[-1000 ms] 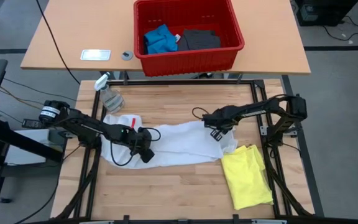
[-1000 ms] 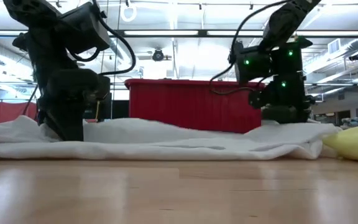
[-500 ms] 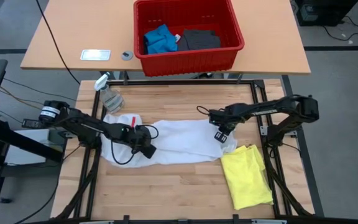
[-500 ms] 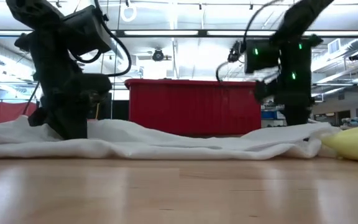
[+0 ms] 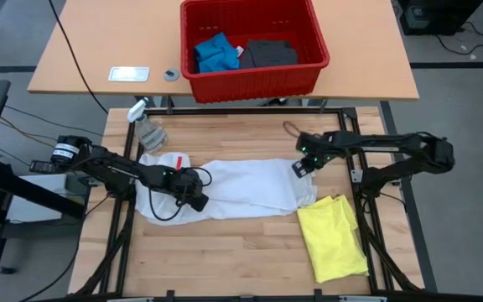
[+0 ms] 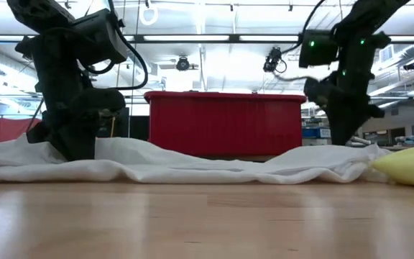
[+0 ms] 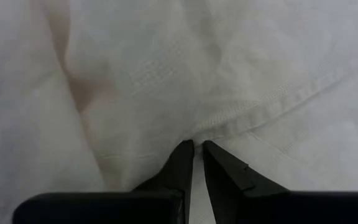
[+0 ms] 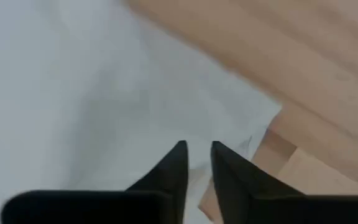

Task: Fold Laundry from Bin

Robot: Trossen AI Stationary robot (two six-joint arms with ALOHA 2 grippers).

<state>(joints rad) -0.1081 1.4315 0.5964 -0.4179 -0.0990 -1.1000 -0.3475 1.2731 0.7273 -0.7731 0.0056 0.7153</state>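
On the left side of the tabletop (image 5: 233, 243) there is a clear spray bottle (image 5: 148, 127) at the far edge. Just near of it begins the white shirt (image 5: 241, 189), which lies spread in a long band across the middle of the tabletop. The left tool (image 5: 198, 200) sits low on the left part of this shirt. Its two fingers (image 7: 178, 171) are almost together, with only a thin gap, and their tips press at a stitched hem of the cloth; a fold seems to be pinched there, but I cannot tell it for sure.

At the right end of the shirt is the right tool (image 5: 300, 168), above the far right corner of the cloth. Its fingers (image 8: 169, 171) are narrow, with a small gap, and nothing is seen between them; the shirt edge and bare wood lie under them.

Near and right of the shirt, touching its corner, lies the folded yellow T-shirt (image 5: 334, 236).

On the other tabletop, farther away, stands the red bin (image 5: 254, 80), holding a blue piece (image 5: 216, 52) on the left and a dark grey piece (image 5: 268, 54) on the right.
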